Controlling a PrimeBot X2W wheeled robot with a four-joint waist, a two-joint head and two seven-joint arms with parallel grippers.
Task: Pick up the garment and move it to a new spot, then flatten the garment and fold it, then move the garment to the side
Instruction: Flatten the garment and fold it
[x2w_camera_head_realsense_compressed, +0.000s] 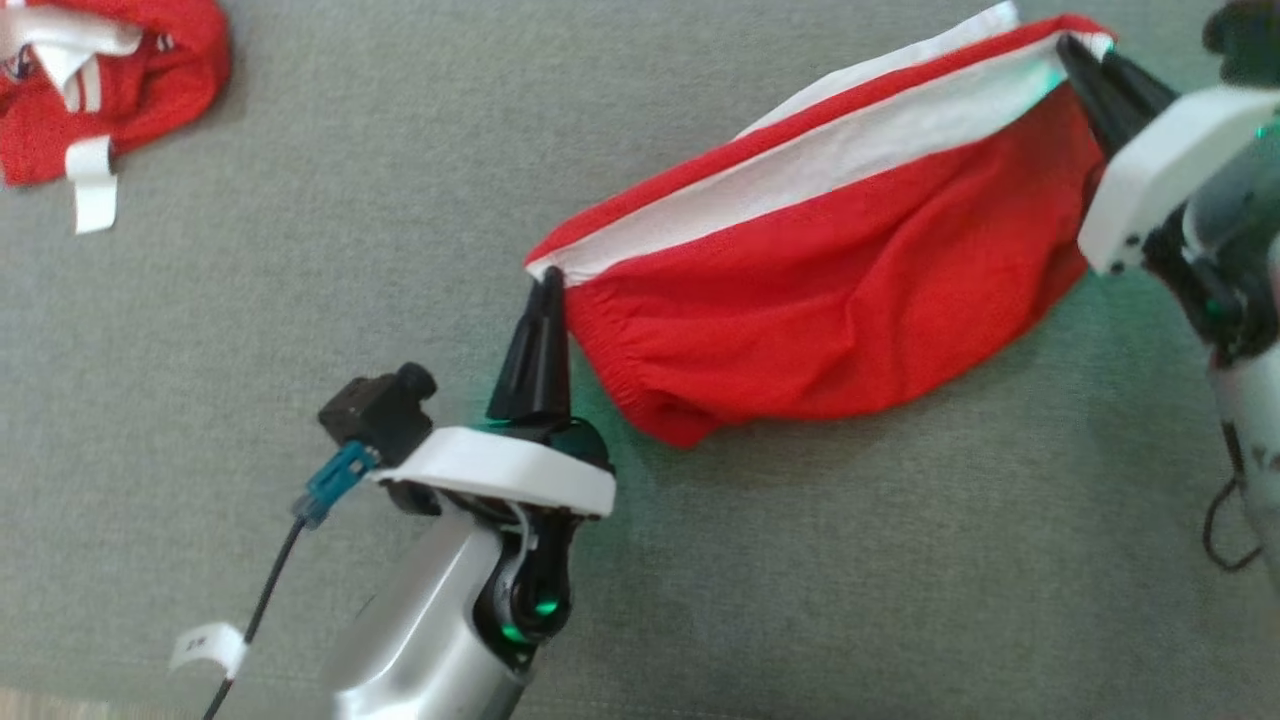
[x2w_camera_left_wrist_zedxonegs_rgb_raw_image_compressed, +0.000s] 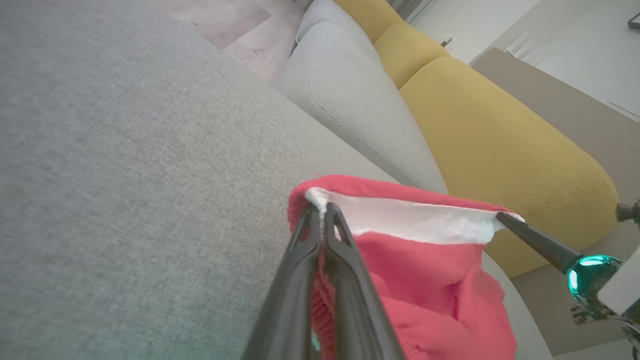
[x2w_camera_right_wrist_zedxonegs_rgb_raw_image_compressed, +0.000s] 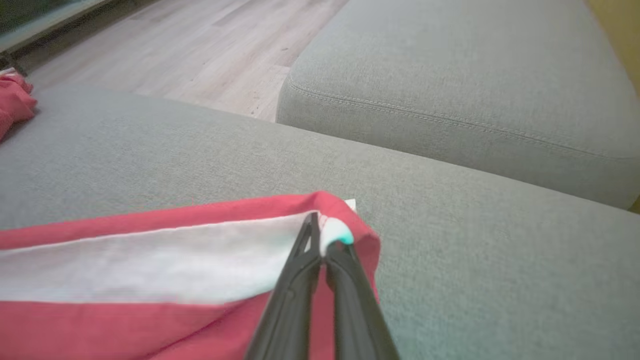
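Two ends of the garment are clamped, one in our left gripper, one in our right gripper, the cloth stretched between them over the grey sofa. Our head view adds a second red heap; the left wrist view, a yellow cushion.

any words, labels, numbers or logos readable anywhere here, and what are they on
Nothing can be read for certain.
On the white tag wrapped round the black cable: dark marks, too blurred to read.
On the crumpled red garment at the head view's top left: a small print at its left edge, too blurred to read.
On the red and white garment: no text shows.
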